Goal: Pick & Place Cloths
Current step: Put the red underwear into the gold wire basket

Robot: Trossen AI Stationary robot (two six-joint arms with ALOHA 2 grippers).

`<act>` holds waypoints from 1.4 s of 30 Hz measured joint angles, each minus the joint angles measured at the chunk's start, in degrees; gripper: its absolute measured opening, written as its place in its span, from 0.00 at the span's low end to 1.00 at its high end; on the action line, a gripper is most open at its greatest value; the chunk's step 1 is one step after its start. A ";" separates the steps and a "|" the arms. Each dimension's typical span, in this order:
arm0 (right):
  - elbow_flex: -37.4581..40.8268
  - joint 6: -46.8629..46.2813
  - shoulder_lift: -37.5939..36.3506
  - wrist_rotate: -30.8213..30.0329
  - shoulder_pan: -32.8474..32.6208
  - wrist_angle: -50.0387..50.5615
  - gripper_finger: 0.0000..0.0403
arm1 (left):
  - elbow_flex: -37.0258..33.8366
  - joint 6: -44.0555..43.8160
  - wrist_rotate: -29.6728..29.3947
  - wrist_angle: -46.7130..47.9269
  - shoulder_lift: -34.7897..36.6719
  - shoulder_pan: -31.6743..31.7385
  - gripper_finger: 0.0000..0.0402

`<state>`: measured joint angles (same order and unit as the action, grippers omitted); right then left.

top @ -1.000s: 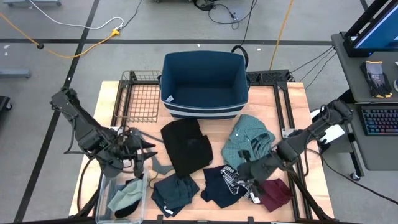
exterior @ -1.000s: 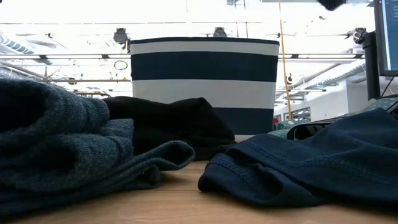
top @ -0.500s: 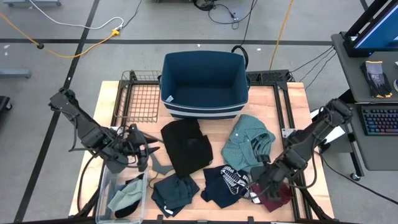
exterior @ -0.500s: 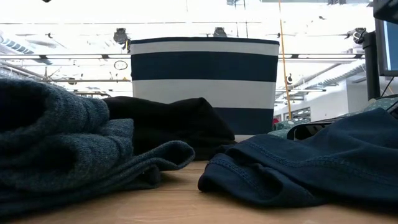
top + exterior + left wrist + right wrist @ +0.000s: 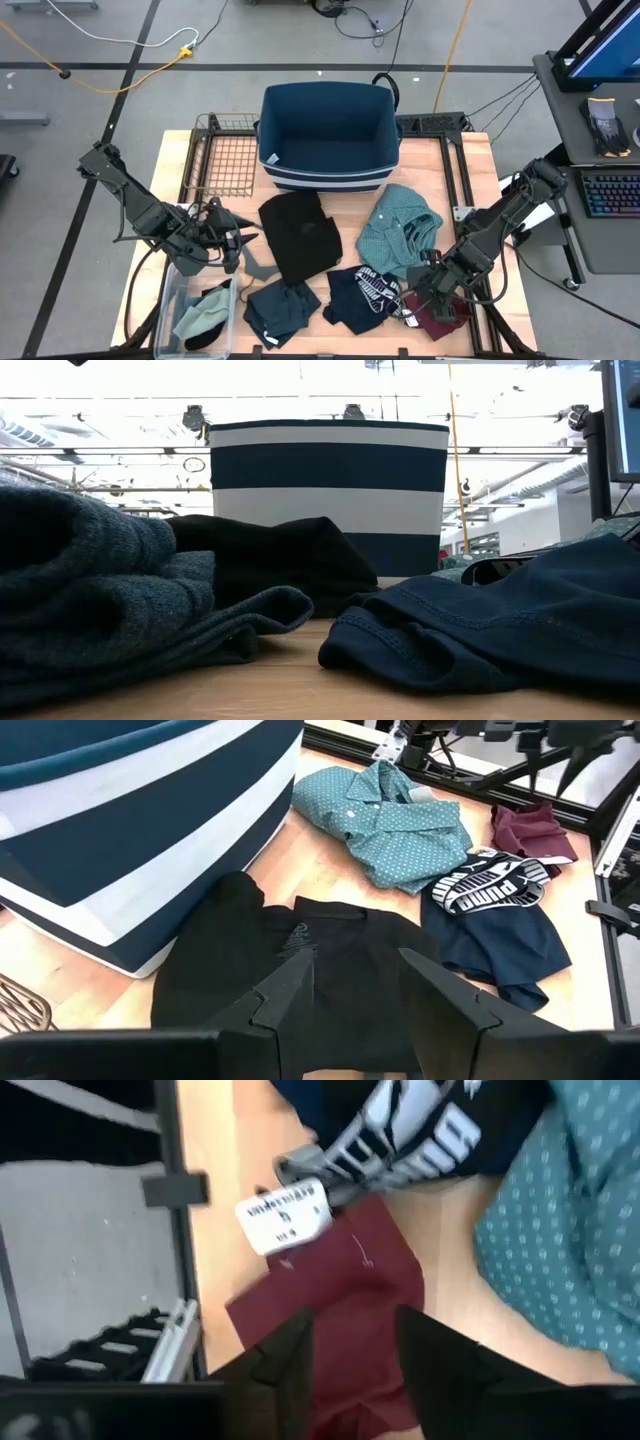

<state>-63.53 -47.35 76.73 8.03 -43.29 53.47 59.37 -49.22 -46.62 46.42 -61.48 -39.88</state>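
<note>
At the table's left edge, the left gripper point(image 5: 232, 247) is held with its fingers parted and empty, just beside the black cloth point(image 5: 297, 235); a pale green cloth point(image 5: 203, 315) is seen in a clear bin point(image 5: 170, 300) below it. Toward the middle, a dark teal cloth point(image 5: 280, 307) and the navy printed cloth point(image 5: 362, 295) are laid before the striped basket point(image 5: 328, 135). At right, the right gripper point(image 5: 428, 296) is poised over the maroon cloth point(image 5: 442, 314), fingers apart, nothing gripped, beside the teal checked cloth point(image 5: 398, 228).
</note>
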 joint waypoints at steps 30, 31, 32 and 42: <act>14.01 -15.08 0.00 2.45 0.04 -13.00 0.53 | 0.02 0.03 0.51 0.02 -0.01 0.00 0.36; 14.66 -15.57 0.00 2.43 0.04 -14.17 0.53 | 0.02 0.03 0.51 0.02 -0.01 0.00 0.36; 15.38 -16.14 0.00 2.40 0.04 -15.48 0.53 | 0.02 0.04 0.51 0.02 -0.01 0.00 0.36; 23.41 -24.49 1.30 2.64 0.04 -21.77 0.53 | 0.02 0.03 0.49 0.02 -0.01 0.00 0.36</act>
<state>-40.12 -71.85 78.03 10.67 -43.24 31.70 59.40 -49.20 -46.12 46.44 -61.49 -39.88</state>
